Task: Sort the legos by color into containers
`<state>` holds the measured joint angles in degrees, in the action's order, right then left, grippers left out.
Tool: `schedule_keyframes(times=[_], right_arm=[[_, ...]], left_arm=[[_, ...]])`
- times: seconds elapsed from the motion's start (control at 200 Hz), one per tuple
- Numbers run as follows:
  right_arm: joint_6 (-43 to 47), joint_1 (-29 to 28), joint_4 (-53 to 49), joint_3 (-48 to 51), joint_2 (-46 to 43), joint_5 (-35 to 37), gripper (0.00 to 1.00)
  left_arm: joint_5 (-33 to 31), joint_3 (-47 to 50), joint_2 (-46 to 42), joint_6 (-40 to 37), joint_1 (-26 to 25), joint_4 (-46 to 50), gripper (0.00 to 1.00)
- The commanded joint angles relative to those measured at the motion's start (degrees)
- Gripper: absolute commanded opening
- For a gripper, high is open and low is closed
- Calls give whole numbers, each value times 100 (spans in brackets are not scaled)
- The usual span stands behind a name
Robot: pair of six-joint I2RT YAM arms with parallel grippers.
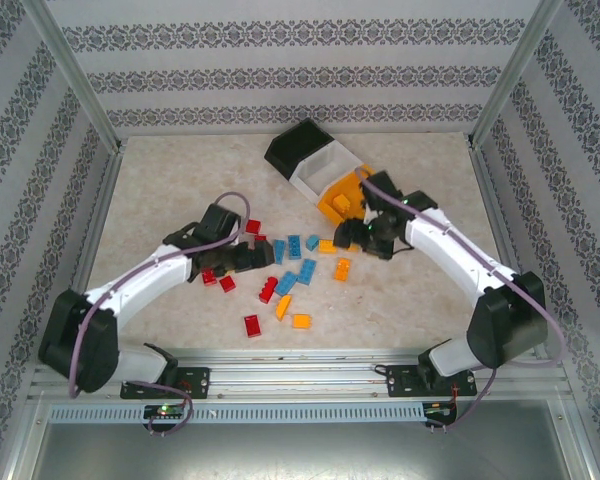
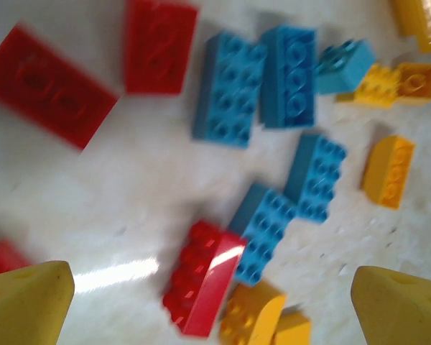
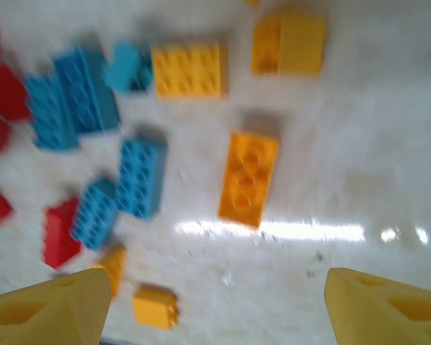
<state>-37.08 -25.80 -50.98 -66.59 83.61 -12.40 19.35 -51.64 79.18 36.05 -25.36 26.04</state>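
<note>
Red, blue and orange legos lie scattered mid-table around a blue brick (image 1: pixel 287 283). The containers stand tilted at the back: black (image 1: pixel 298 143), white (image 1: pixel 320 172) and orange (image 1: pixel 342 198) bins in a row. My left gripper (image 1: pixel 248 258) hovers over the left of the pile. In the left wrist view it (image 2: pixel 212 309) is open, with a red brick (image 2: pixel 201 277) on the table between its yellow fingertips (image 2: pixel 29 302). My right gripper (image 1: pixel 365 238) hangs just in front of the orange bin. Its wrist view shows it (image 3: pixel 215 309) open and empty above an orange brick (image 3: pixel 248 178).
Metal posts and patterned walls close in the table on three sides. A red brick (image 1: pixel 252 325) and an orange one (image 1: pixel 301 321) lie nearest the front rail. Bare tabletop (image 1: pixel 160 190) stretches to the back left.
</note>
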Motion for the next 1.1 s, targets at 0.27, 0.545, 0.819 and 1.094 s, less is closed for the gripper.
schedule_keyframes(times=[0.27,0.545,0.819,1.094], right_arm=[[-406,-773,370,232,665,337,78],[-271,-656,144,-336,1895,624,75],[-324,-545,370,-373,2341,850,60],[-209,-478,521,-377,2331,776,26]], left_arm=[[139,681,-500,170,84,-29,100],[108,1012,-964,93,159,278,100],[207,937,-890,-35,240,387,100],[338,874,-771,-217,381,462,100]])
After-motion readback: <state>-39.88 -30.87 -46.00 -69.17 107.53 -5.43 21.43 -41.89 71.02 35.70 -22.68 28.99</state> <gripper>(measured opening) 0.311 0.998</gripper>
